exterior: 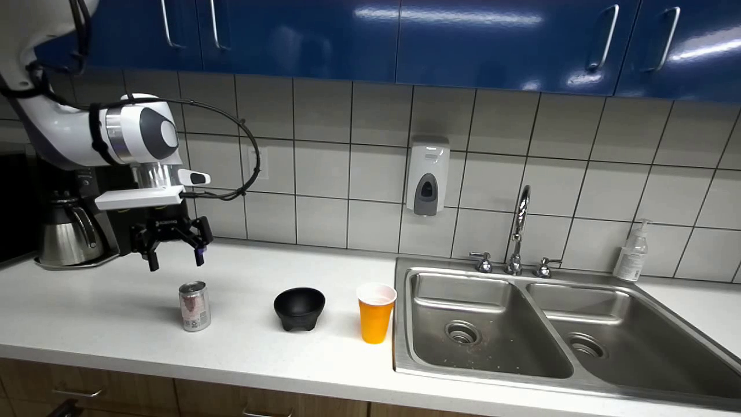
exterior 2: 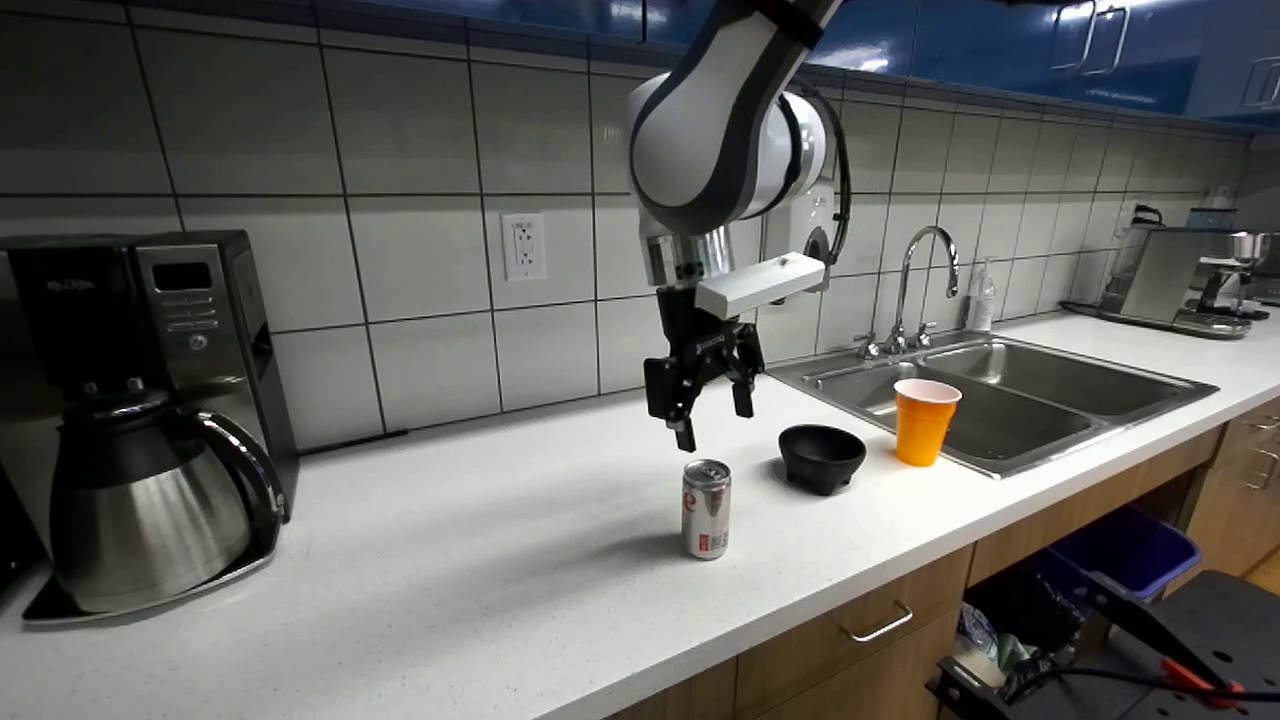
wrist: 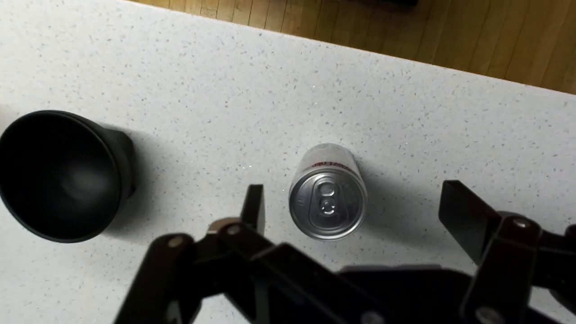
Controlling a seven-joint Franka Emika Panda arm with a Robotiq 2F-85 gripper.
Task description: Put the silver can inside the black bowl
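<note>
My gripper (exterior: 176, 260) is released: its two fingers (wrist: 465, 218) stand wide apart, pointing down in the air above the white counter (exterior 2: 450, 480). The silver can (wrist: 328, 202) stands upright on that counter, lower than my fingertips and clear of them. In the wrist view its lid, with the ring pull facing me, shows between the two fingers, nearer the one at nine o'clock, and a strip of red lettering curves along its side at twelve o'clock. The black bowl (wrist: 58, 175) sits upright at nine o'clock from the can in that same view, well apart from it. In an exterior view I see the bowl at three o'clock from the can, and the orange cup (exterior: 375, 318) at three o'clock from the bowl, just beside the steel sink (exterior: 498, 347). In an exterior view the steel carafe (exterior 2: 150, 530) stands at nine o'clock from the can, far along the counter, in the coffee maker (exterior 2: 190, 340).
</note>
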